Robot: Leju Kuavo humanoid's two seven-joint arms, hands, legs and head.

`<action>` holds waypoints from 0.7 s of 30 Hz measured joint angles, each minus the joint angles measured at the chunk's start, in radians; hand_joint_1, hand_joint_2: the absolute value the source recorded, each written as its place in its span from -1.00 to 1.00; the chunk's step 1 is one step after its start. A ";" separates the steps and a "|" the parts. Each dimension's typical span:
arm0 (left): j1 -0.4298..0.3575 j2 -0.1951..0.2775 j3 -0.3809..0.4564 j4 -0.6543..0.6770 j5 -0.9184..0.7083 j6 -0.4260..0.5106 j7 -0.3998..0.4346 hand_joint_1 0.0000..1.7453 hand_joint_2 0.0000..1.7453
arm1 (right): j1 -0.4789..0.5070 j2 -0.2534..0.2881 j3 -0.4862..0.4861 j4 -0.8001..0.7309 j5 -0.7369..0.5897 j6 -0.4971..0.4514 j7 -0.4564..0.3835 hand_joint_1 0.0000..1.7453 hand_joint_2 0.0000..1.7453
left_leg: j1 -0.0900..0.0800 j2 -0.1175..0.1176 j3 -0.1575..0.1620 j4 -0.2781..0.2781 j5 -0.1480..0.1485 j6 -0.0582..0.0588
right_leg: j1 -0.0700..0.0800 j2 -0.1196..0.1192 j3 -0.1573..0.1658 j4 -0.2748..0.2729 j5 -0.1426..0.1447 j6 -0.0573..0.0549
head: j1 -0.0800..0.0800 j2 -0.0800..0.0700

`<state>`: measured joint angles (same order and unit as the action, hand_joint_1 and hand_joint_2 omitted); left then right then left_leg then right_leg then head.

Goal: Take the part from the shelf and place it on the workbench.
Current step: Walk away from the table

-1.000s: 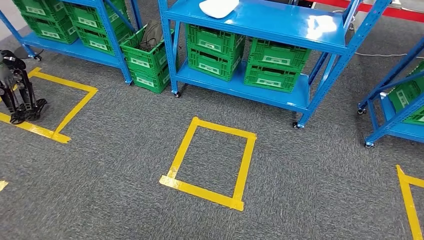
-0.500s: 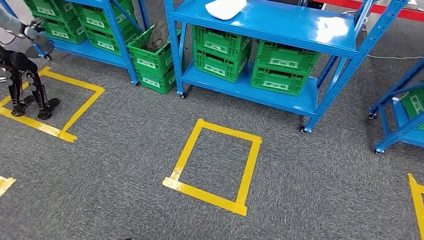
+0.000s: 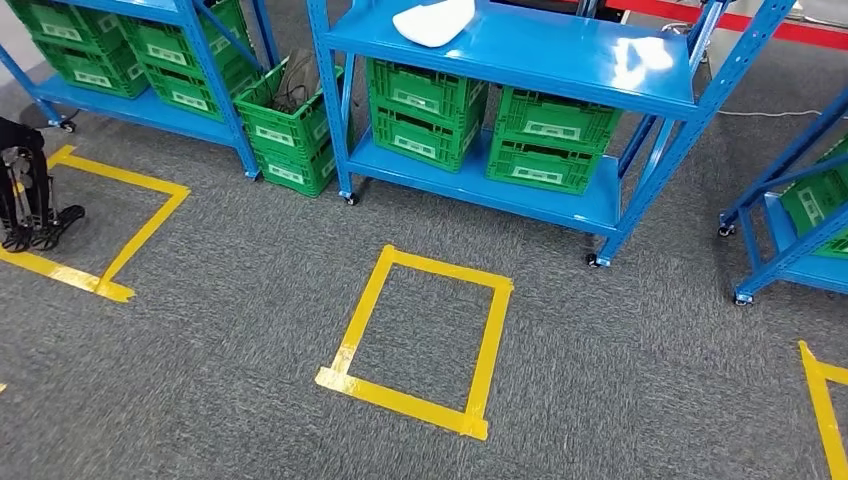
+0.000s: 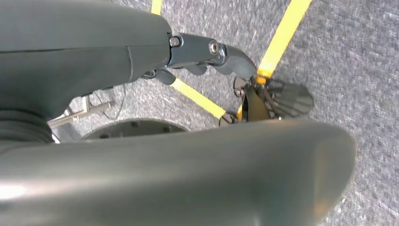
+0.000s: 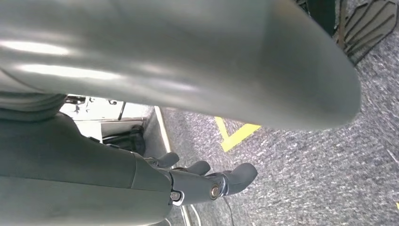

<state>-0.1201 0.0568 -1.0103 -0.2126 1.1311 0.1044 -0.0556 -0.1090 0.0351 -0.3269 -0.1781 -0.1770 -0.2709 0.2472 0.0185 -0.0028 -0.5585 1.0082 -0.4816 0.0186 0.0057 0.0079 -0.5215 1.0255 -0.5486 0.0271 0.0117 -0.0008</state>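
On the blue shelf [image 3: 520, 45] the white part [image 3: 433, 20] sits — view shifted since earlier — both hands' fingers [image 4: 226, 56] spread, empty

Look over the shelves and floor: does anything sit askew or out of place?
Yes. Two stacked green crates stand on the floor wedged between the two blue racks, tilted, with cables in the top one, while the other crates sit square on shelves. A white part lies alone on the top shelf.

Three blue shelf racks [image 3: 520, 50], one white part [image 3: 434, 20] (top shelf), three yellow tape squares [image 3: 420, 338].
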 joint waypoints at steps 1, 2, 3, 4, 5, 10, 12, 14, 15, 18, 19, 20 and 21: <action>0.000 0.000 0.000 0.000 0.000 0.000 0.000 -1.00 -1.00 | -0.001 0.000 0.000 0.000 0.000 0.000 0.000 -1.00 -1.00 | 0.001 0.000 0.002 -0.002 -0.001 0.005 | -0.003 0.000 -0.022 0.046 -0.024 0.005 | 0.005 0.000; 0.000 0.001 0.000 0.000 0.000 0.000 -0.001 -1.00 -1.00 | 0.000 0.000 0.000 0.000 0.000 0.000 0.001 -1.00 -1.00 | 0.000 0.000 0.003 -0.002 -0.003 0.008 | -0.005 -0.001 -0.057 0.112 -0.054 0.010 | 0.011 0.000; 0.000 0.001 0.000 0.000 0.000 0.000 -0.001 -1.00 -1.00 | 0.000 0.001 0.000 0.000 0.000 0.000 0.002 -1.00 -1.00 | -0.001 0.001 0.005 -0.002 -0.006 0.011 | -0.008 -0.001 -0.098 0.183 -0.081 0.014 | 0.015 0.000; 0.001 0.001 0.000 0.000 0.000 0.000 -0.001 -1.00 -1.00 | 0.001 0.001 0.000 0.000 0.000 0.000 0.002 -1.00 -1.00 | -0.002 0.000 0.007 -0.002 -0.009 0.012 | -0.010 -0.001 -0.133 0.239 -0.094 0.016 | 0.017 0.000; 0.001 0.001 0.000 0.000 0.000 0.000 -0.001 -1.00 -1.00 | 0.003 0.001 0.000 0.000 0.000 -0.001 0.003 -1.00 -1.00 | -0.003 0.000 0.011 -0.002 -0.013 0.013 | -0.011 -0.001 -0.155 0.264 -0.088 0.016 | 0.019 0.000; 0.001 0.001 0.000 0.000 0.000 0.000 -0.002 -1.00 -1.00 | 0.004 0.000 0.000 0.000 0.000 -0.002 0.004 -1.00 -1.00 | -0.006 -0.003 0.036 -0.002 -0.035 0.001 | -0.003 -0.002 -0.067 0.011 0.073 -0.007 | 0.034 0.000; 0.000 0.000 0.000 0.000 0.001 0.000 -0.002 -1.00 -1.00 | 0.002 0.000 0.000 0.000 0.004 -0.002 0.004 -1.00 -1.00 | -0.005 -0.002 0.034 -0.005 -0.042 -0.010 | 0.004 -0.002 -0.052 -0.009 0.067 -0.016 | 0.033 0.000; 0.000 0.001 0.000 0.000 0.003 0.002 0.000 -1.00 -1.00 | 0.003 0.000 0.000 0.000 0.008 -0.001 0.005 -1.00 -1.00 | -0.003 -0.001 0.038 -0.005 -0.048 -0.021 | 0.003 -0.001 -0.036 -0.021 0.069 -0.027 | 0.031 0.000; -0.001 0.001 0.000 0.000 0.004 0.003 0.001 -1.00 -1.00 | 0.005 0.000 0.000 0.000 0.010 -0.001 0.006 -1.00 -1.00 | -0.003 -0.001 0.036 0.011 -0.059 -0.024 | 0.001 -0.001 -0.026 -0.030 0.070 -0.032 | 0.028 0.000; -0.001 0.002 0.000 0.000 0.010 0.005 0.004 -1.00 -1.00 | 0.007 0.002 0.001 0.000 0.017 0.006 0.011 -1.00 -1.00 | -0.001 -0.001 -0.048 0.174 -0.131 -0.031 | -0.002 -0.004 -0.008 -0.043 0.068 -0.044 | 0.012 0.000; 0.000 0.002 0.000 0.000 0.011 0.005 0.004 -1.00 -1.00 | 0.006 0.003 0.003 0.000 0.018 0.010 0.012 -1.00 -1.00 | -0.001 -0.001 -0.086 0.233 -0.147 -0.032 | -0.002 -0.004 -0.006 -0.042 0.065 -0.047 | 0.007 0.000; 0.001 0.003 0.000 0.000 0.012 0.006 0.003 -1.00 -1.00 | 0.006 0.004 0.004 0.000 0.019 0.014 0.013 -1.00 -1.00 | -0.001 0.000 -0.112 0.264 -0.146 -0.033 | -0.001 -0.003 -0.003 -0.041 0.061 -0.047 | 0.004 0.000; 0.003 0.004 0.000 0.001 0.012 0.007 0.002 -1.00 -1.00 | 0.007 0.006 0.006 0.000 0.020 0.017 0.013 -1.00 -1.00 | -0.001 0.000 -0.121 0.261 -0.126 -0.033 | -0.001 -0.002 0.002 -0.040 0.056 -0.047 | 0.000 0.000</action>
<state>-0.1175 0.0608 -1.0105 -0.2118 1.1433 0.1117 -0.0541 -0.1016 0.0406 -0.3210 -0.1778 -0.1574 -0.2535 0.2597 0.0179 -0.0032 -0.6794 1.2688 -0.6075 -0.0144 0.0051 0.0058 -0.5191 0.9850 -0.4928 -0.0200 0.0117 -0.0008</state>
